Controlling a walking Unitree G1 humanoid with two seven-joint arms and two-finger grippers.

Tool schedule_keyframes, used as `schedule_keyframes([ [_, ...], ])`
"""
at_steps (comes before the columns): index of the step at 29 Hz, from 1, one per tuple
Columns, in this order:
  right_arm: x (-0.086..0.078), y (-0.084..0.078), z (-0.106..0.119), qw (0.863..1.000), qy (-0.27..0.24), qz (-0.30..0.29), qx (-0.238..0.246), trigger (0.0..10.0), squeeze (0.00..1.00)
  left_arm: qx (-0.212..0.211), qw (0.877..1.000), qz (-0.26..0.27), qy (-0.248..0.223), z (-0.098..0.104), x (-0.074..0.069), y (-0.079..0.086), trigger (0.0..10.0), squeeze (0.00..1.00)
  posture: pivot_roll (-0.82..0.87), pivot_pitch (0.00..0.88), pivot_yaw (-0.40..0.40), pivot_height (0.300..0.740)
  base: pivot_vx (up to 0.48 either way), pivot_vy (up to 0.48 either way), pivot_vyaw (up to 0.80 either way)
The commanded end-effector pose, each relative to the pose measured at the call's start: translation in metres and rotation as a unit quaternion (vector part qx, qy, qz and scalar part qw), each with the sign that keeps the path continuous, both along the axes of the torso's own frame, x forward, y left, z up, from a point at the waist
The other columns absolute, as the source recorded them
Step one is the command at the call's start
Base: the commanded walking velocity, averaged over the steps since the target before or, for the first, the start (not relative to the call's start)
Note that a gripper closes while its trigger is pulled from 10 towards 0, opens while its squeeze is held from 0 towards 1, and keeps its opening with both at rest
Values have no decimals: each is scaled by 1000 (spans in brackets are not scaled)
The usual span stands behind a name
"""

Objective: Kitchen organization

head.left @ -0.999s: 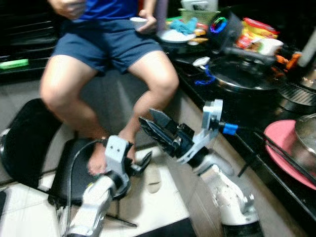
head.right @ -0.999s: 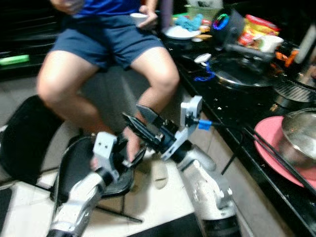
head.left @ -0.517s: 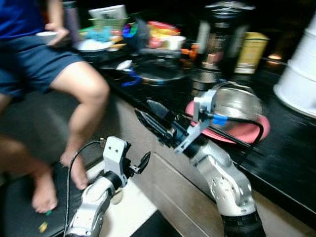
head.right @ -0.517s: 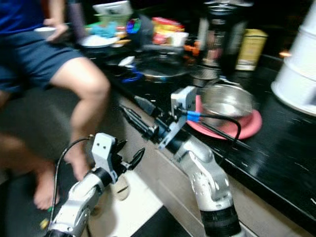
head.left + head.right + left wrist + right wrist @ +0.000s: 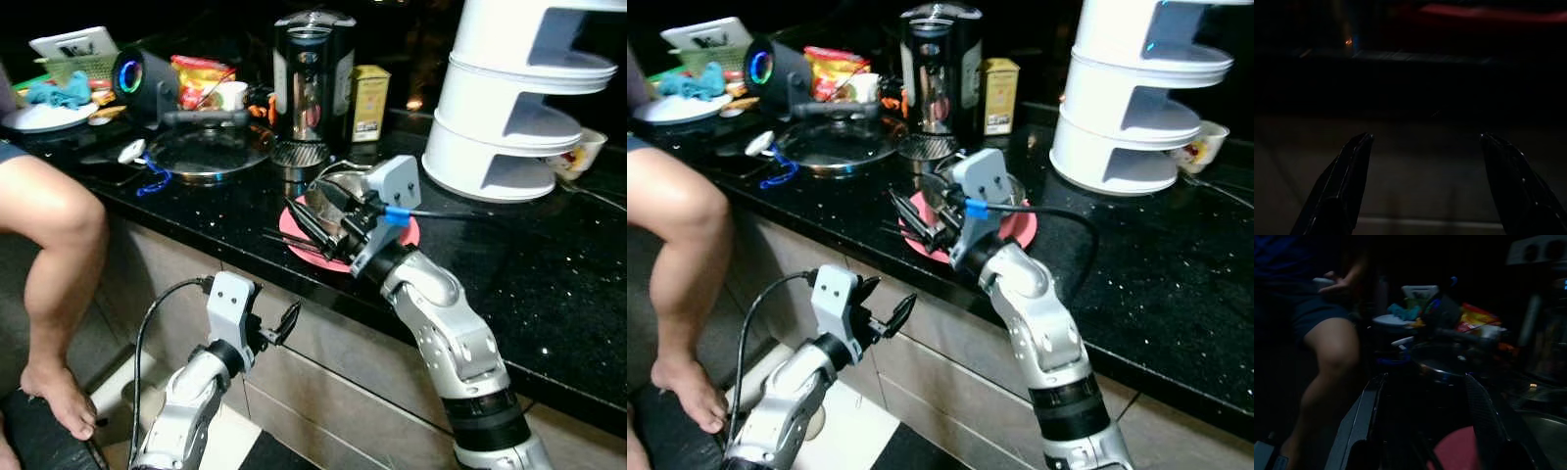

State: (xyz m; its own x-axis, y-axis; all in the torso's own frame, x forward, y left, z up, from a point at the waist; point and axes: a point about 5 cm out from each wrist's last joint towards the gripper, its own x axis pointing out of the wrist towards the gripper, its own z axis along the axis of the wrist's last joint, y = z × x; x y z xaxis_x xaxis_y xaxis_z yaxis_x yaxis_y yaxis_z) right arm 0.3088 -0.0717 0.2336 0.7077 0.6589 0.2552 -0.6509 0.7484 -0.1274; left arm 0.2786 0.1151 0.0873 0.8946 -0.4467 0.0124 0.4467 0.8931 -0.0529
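Since a second ago your camera is swinging off the seated person (image 5: 44,245) and onto the black counter (image 5: 549,284), and your right gripper (image 5: 309,223) is now reaching over the pink plate (image 5: 323,257) at the centre of the frame, fingers spread and empty, probably so you can take the steel bowl (image 5: 333,191) sitting on it. Your left gripper (image 5: 284,323) is hanging open and idle at lower left, below the counter edge. The yellow tin (image 5: 369,90) at upper centre is carrying print, but no writing is reading clearly.
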Motion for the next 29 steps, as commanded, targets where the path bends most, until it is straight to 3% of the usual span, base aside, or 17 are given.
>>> schedule_keyframes([
  [1, 3, 4, 1, 1000, -6, -6, -16, 10000, 0, 8, 1000, -1, 3, -1, -3, 2, 10000, 0, 16, 0, -1, 740, 0, 0, 0],
  [6, 17, 8, 16, 998, -32, -38, -50, 10000, 0, -3, 1000, -27, 12, -2, -12, 0, 10000, 0, 23, 0, -9, 740, 0, 0, 0],
  [11, 33, 23, 41, 993, -63, -61, -78, 10000, 0, 2, 998, -66, 2, 0, -21, -8, 10000, 0, 34, 0, -20, 740, 0, 0, 0],
  [16, 44, 27, 47, 982, -90, -98, -136, 10000, 0, 0, 997, -72, 0, 1, -22, -10, 10000, 0, 38, 0, -26, 740, 0, 0, 0],
  [18, 56, 22, 47, 955, -114, -136, -236, 10000, 0, -5, 997, -72, 0, 2, -22, -10, 10000, 0, 45, 0, -36, 740, 0, 0, 0],
  [20, 65, 14, 50, 936, -121, -159, -288, 10000, 0, -7, 997, -71, -1, 3, -22, -11, 10000, 0, 48, 0, -40, 740, 0, 0, 0],
  [21, 65, 14, 50, 936, -121, -159, -288, 10000, 0, -7, 997, -71, -1, 3, -22, -11, 10000, 0, 48, 0, -40, 740, 0, 0, 0],
  [25, 72, -7, 62, 903, -124, -162, -378, 10000, 0, -9, 997, -75, -1, 3, -23, -12, 10000, 0, 45, 0, -40, 740, 0, 0, 0],
  [29, 72, -14, 69, 898, -124, -161, -391, 10000, 0, -10, 997, -78, 0, 3, -23, -13, 10000, 0, 43, 0, -39, 740, 0, 0, 0],
])
